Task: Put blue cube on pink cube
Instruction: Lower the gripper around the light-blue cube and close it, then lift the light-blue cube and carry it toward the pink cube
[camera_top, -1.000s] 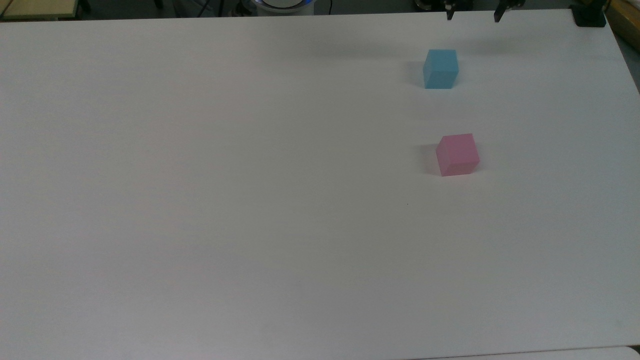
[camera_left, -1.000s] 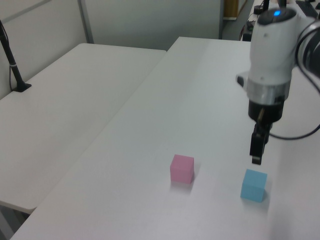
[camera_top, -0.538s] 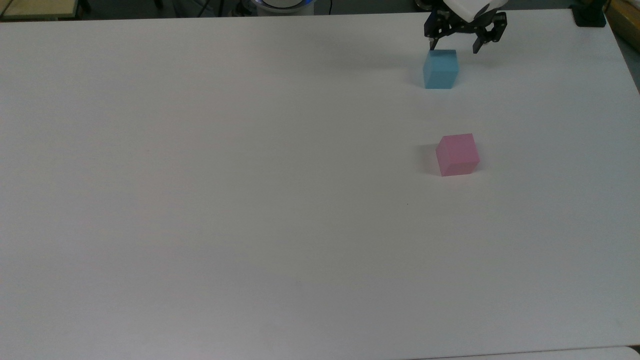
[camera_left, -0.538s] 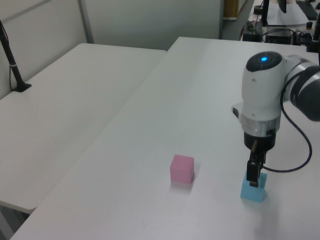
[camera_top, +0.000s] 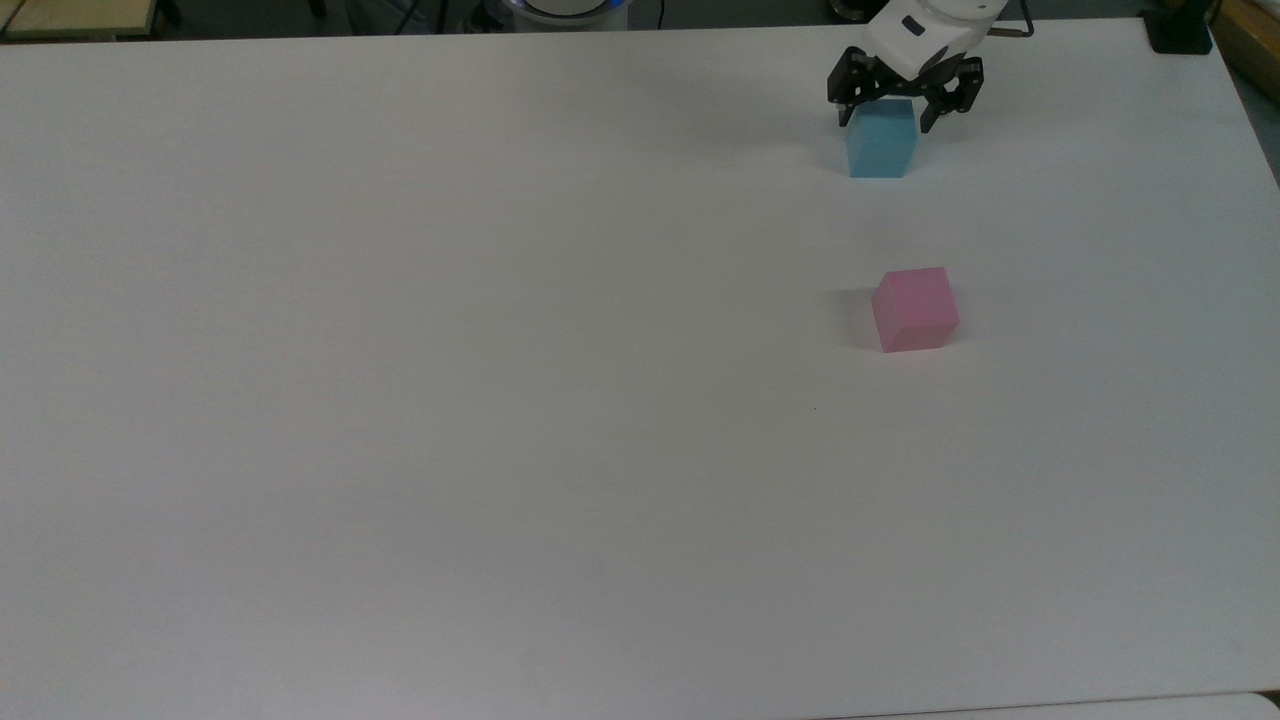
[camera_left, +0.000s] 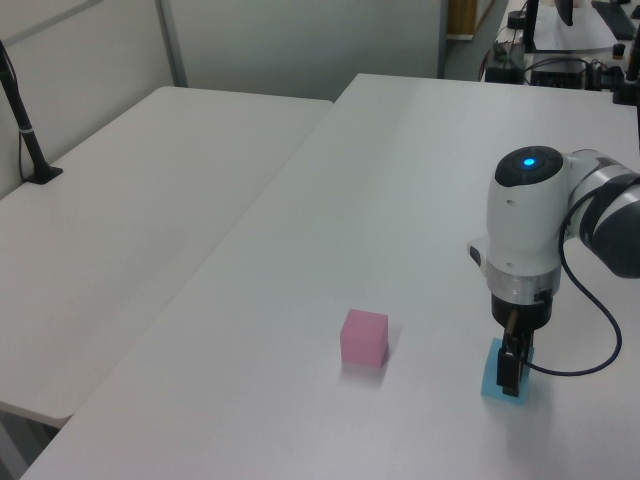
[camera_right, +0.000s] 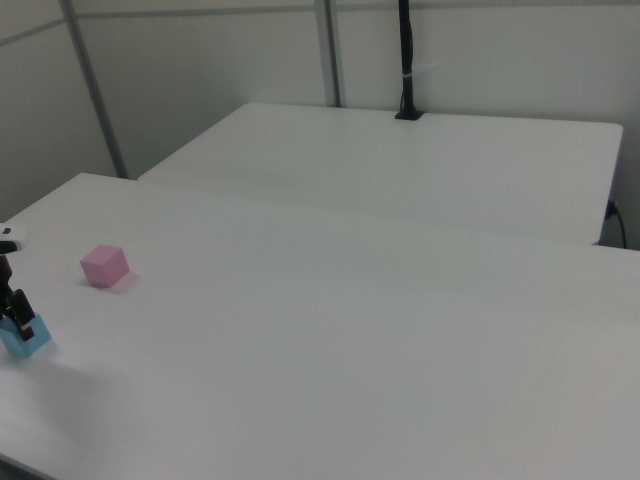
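The black two-fingered pincer (camera_top: 886, 112) stands spread apart, a finger on either side of the small sky-blue matte cube (camera_top: 881, 143) but not yet pressed to it, with the arm's smooth white rounded wrist housing (camera_left: 526, 225) directly above. The blue cube (camera_left: 494, 374) sits flat on the plain white matte table (camera_top: 500, 400), near the far edge toward the top view's right. The small pale pink matte cube (camera_top: 914, 309), plain-faced and about the same size, rests apart from it, nearer the camera in the top view and bare on top.

White table (camera_top: 400, 400): blue cube (camera_top: 882, 145), pink cube (camera_top: 914, 309).
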